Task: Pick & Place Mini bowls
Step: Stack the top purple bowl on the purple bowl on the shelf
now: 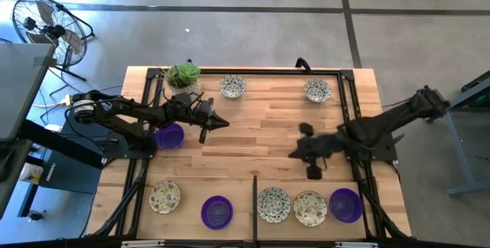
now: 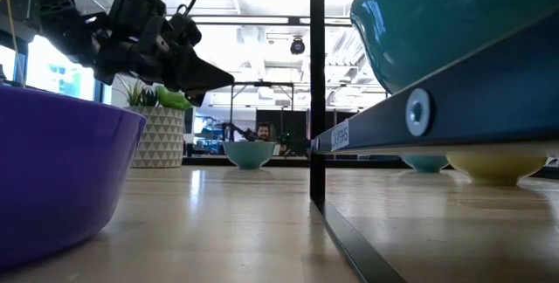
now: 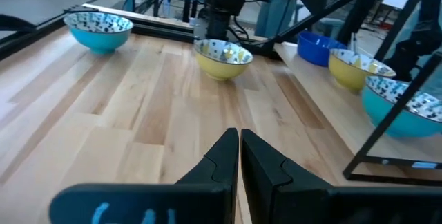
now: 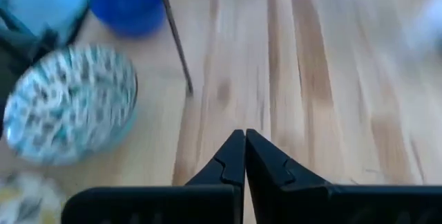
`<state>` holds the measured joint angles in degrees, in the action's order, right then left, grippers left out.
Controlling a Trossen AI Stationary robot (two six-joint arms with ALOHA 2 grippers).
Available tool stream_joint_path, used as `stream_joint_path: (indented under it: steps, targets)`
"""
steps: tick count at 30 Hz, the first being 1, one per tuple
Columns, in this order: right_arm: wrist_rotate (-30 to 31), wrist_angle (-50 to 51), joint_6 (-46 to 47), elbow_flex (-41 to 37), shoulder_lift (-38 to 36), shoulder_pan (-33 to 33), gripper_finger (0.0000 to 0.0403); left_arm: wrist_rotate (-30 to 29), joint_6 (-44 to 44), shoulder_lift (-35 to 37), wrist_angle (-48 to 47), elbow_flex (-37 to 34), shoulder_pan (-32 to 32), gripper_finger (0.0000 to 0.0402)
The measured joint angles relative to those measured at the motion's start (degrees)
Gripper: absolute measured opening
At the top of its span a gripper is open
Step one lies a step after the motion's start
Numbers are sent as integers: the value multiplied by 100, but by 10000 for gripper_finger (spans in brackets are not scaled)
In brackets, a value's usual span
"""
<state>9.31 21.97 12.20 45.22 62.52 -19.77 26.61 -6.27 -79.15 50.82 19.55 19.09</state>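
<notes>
Left gripper over bare wood, right arm over a yellow bowl, no bowl held.

Nearest me, glossy purple and speckled cream mini bowls [image 1: 292, 205] line the front edge; I judge them light, rigid, slippery, best pinched at the rim. Right gripper [image 1: 294, 154] hovers mid-table, fingers together, empty. Left gripper [image 1: 223, 123] likewise pinched, beside a purple bowl [image 1: 170, 135].

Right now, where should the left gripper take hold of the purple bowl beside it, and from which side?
Probably at the rim. The purple bowl sits upright and open on the table, so its thin edge is free. The left gripper, fingers shut, would open and come down from above, one finger inside and one outside. The edge facing the table's middle looks freest; the arm lies over the bowl's other side.
</notes>
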Motion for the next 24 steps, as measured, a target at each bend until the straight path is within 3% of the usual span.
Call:
stream_joint_path:
  steps: [7, 12, 16, 24]
  targets:
    - [-1274, -3714, -1393, -1354, 48, 1407, 0, 8, -43, 0, -25, 0, 0, 14]
    - [-1364, -5722, -1564, -2107, 46, 2030, 0, -125, 66, 0, -243, 2, 0, 14]
    - [-1358, -6432, -1425, -2445, 46, 2373, 0, -130, 149, 0, -1018, 198, 0, 14]
    - [-1400, -6535, -1739, -2482, 46, 2548, 0, -202, 371, 0, -2564, 1070, -84, 14]
